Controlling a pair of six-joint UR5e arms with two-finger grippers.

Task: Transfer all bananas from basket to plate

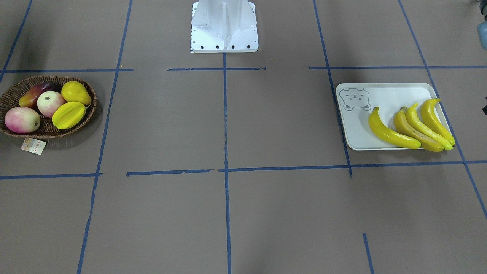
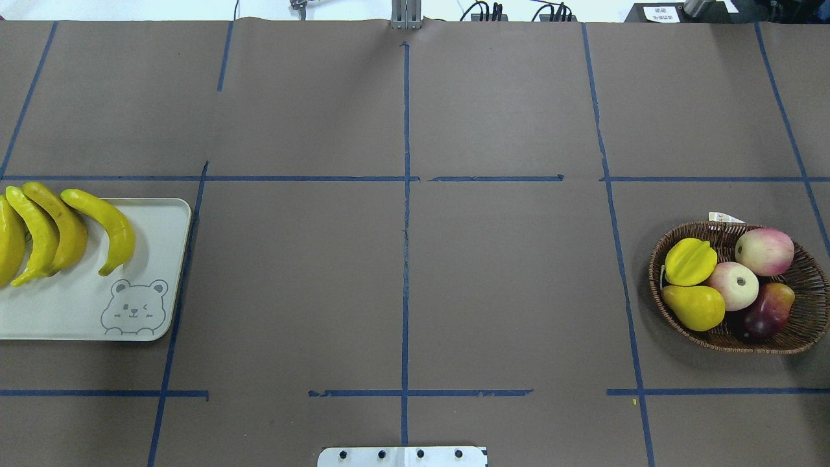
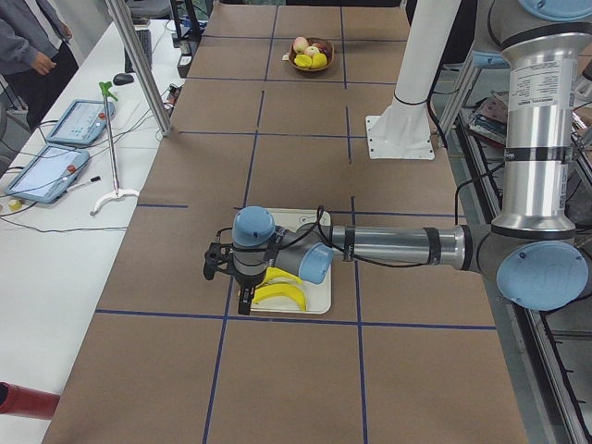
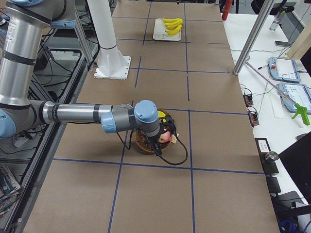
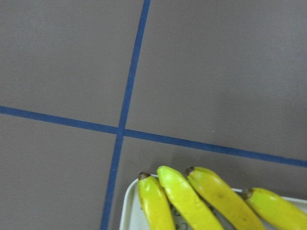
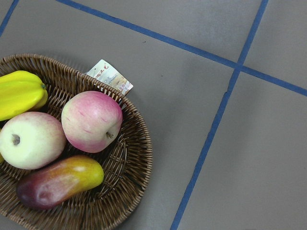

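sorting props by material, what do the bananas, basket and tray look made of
Bananas: likely moulded plastic; uniform bright yellow with glossy highlights.
Basket: woven wicker or rattan, dark brown and matte; interlaced strands show at the rim.
Tray: smooth off-white, probably plastic or melamine, though the look leaves it open; satin surface with a printed grey bear face.

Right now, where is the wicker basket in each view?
Front-facing: basket, left edge.
Overhead: basket, right edge.
Exterior left: basket, far, top centre.
Exterior right: basket, centre, partly hidden by right arm.
Left wrist: not in it.
Right wrist: basket, lower left.
Shared landmark: paper tag at its rim.
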